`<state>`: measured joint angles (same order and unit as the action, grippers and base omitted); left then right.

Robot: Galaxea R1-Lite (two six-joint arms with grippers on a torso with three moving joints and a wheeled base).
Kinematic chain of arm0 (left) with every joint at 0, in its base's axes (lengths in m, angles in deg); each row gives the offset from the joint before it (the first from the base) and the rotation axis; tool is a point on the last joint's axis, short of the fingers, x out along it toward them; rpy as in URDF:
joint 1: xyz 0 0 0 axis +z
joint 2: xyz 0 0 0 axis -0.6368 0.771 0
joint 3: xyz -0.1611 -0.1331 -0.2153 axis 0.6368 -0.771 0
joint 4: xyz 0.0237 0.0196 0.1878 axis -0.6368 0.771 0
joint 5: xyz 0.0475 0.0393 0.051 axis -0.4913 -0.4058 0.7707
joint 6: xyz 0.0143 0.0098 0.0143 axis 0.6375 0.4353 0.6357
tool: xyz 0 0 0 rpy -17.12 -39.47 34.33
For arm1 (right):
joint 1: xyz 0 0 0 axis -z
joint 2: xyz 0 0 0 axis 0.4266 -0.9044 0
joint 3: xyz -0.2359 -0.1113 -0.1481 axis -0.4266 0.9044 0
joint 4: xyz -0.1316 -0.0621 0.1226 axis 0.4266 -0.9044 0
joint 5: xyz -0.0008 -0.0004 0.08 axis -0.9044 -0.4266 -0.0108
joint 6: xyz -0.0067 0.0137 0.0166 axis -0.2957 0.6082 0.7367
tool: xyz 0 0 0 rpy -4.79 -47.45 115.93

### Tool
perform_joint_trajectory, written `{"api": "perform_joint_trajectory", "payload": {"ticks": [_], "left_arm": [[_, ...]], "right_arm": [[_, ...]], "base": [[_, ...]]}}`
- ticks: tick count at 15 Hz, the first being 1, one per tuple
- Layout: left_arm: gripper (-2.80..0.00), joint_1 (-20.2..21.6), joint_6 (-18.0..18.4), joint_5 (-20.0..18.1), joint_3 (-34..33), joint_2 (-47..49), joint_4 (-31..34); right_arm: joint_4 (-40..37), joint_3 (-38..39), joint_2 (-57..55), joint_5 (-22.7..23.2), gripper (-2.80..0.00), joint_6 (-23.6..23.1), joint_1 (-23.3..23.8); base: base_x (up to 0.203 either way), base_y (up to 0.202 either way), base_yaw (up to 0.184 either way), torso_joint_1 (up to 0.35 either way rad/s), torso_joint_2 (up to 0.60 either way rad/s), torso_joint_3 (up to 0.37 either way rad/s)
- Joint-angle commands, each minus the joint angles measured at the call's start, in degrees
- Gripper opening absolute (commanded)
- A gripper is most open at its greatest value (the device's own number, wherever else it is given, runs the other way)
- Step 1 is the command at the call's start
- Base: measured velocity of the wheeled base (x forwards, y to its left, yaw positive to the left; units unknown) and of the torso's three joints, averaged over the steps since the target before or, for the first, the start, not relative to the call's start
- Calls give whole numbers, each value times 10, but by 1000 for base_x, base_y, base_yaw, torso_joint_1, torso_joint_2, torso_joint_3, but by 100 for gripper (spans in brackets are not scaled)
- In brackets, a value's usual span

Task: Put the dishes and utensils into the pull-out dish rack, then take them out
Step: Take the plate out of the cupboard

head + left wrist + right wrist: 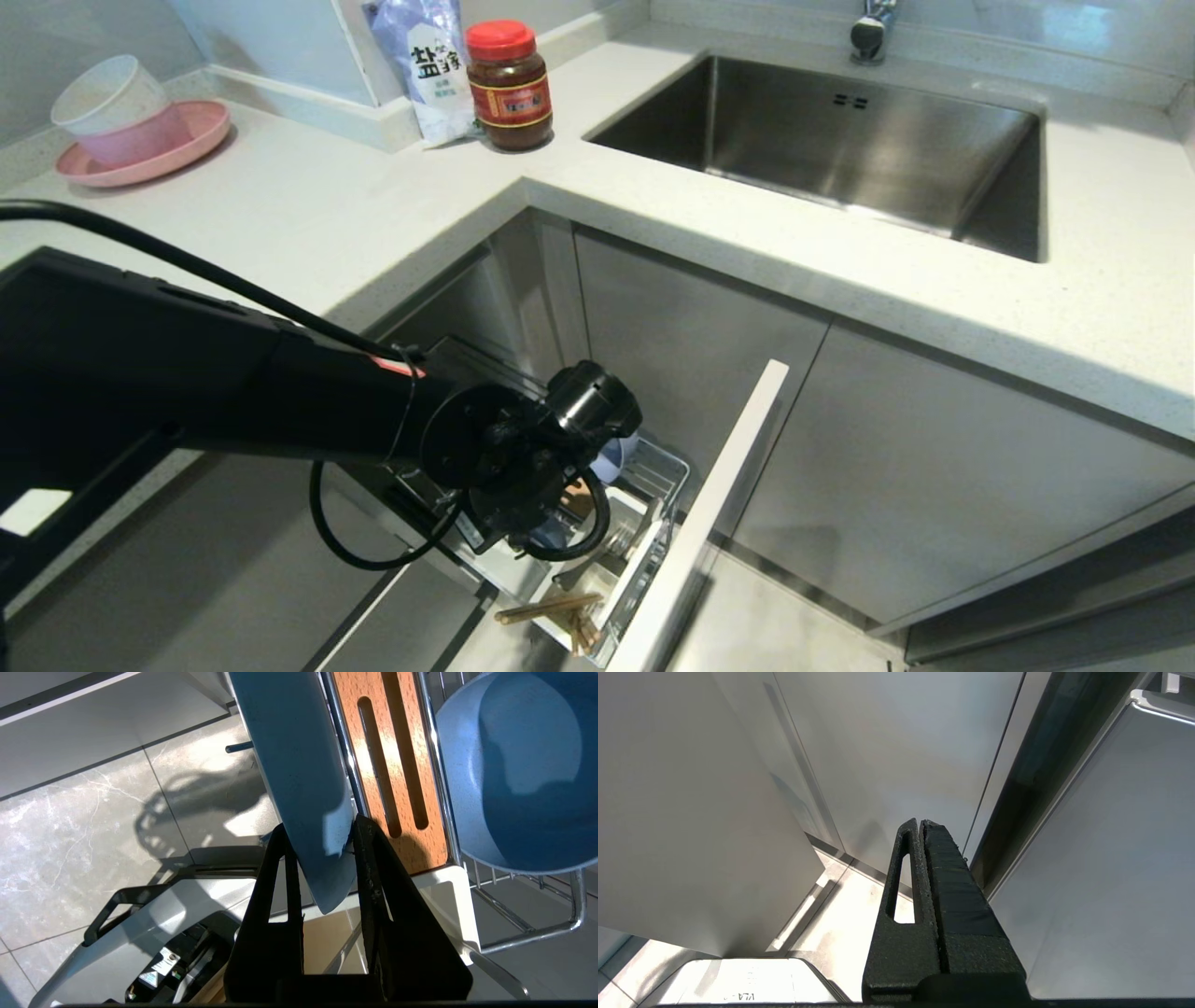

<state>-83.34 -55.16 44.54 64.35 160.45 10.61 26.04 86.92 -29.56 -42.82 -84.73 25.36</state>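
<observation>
The left gripper point(322, 833) reaches down into the rack point(667, 485), at about 6 o'clock in the head view, its jaws narrowed onto the rim of the plate point(299, 774), which stands on edge. Beside the plate lies the wooden strip point(387, 756), and past it the bowl point(523, 770). Chopsticks point(551, 609) lie in the caddy point(630, 579). The right gripper point(920, 826) hangs by the cabinet fronts, jaws pressed together, holding nothing.

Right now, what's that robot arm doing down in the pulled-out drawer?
The left gripper is reaching down into the pull-out dish rack and pinching the rim of the light-blue plate standing on edge there. A light-blue bowl sits beside it, chopsticks lie at the front. The right gripper hangs idle, shut.
</observation>
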Motion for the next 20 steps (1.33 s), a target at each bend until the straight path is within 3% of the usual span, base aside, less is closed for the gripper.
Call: {"api": "perform_joint_trajectory", "payload": {"ticks": [1, 14, 20], "left_arm": [[-280, -2, -4, 5, 0, -11, 3], [-280, -4, 25, 8, 3, -121, 3], [-280, -25, 43, 19, 7, -183, 3]], "right_arm": [[0, 1, 2, 0, -280, 0, 1], [0, 1, 2, 0, -280, 0, 1], [0, 1, 2, 0, -280, 0, 0]], "base": [[0, 0, 0, 0, 0, 0], [0, 0, 0, 0, 0, 0], [0, 0, 0, 0, 0, 0]]}}
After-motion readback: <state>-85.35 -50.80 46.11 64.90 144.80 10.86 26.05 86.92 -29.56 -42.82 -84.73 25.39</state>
